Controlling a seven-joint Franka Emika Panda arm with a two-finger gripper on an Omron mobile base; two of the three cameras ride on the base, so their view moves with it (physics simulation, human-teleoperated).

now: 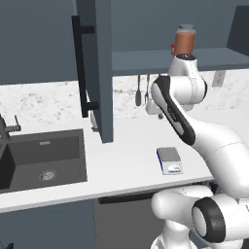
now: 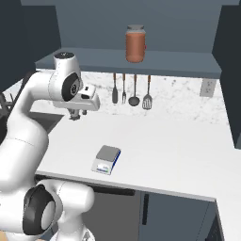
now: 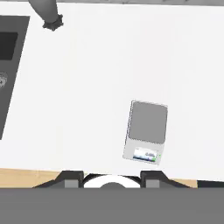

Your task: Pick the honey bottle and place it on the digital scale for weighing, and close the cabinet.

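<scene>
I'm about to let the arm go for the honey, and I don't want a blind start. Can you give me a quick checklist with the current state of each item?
1. Honey bottle upright on the open cabinet shelf: ok.
2. Cabinet door swung open, access free: ok.
3. Digital scale on the counter, top plate bare: ok.
4. Hand empty: ok, it hangs over the counter with nothing between its fingers.
5. Hand open for a grasp: ok, it is open.
6. Hand lined up with the bottle: not ok, it is well below the shelf.
</scene>
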